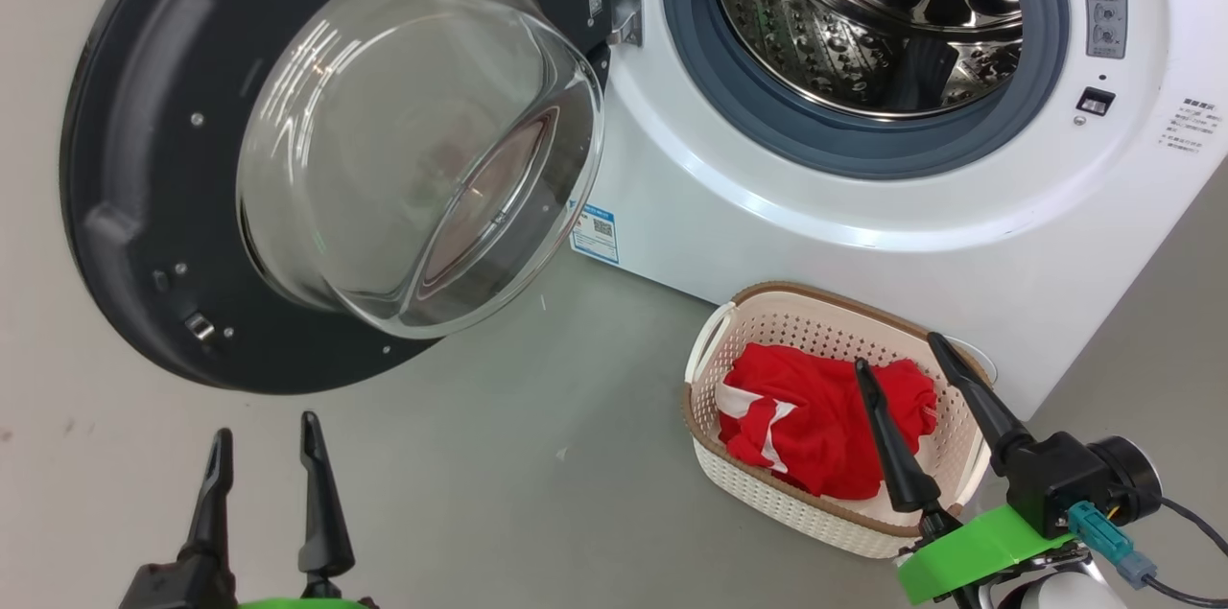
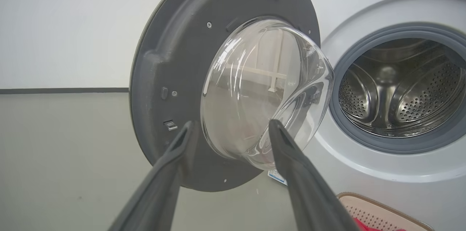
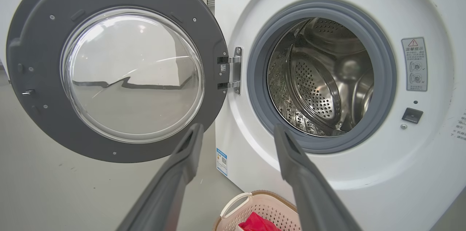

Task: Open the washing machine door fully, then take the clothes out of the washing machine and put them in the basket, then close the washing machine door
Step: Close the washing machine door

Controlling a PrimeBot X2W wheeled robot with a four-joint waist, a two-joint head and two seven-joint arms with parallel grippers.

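Left wrist view: left gripper [image 2: 231,123], fingers apart, empty; best hook the washing machine door [image 2: 171,60] by its left rim, swing rightward.

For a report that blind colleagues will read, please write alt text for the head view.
A white washing machine stands with its round door swung wide open and its steel drum empty. On the floor before it, a cream basket holds red clothes. The left gripper, low left, and the right gripper, by the basket, are open.
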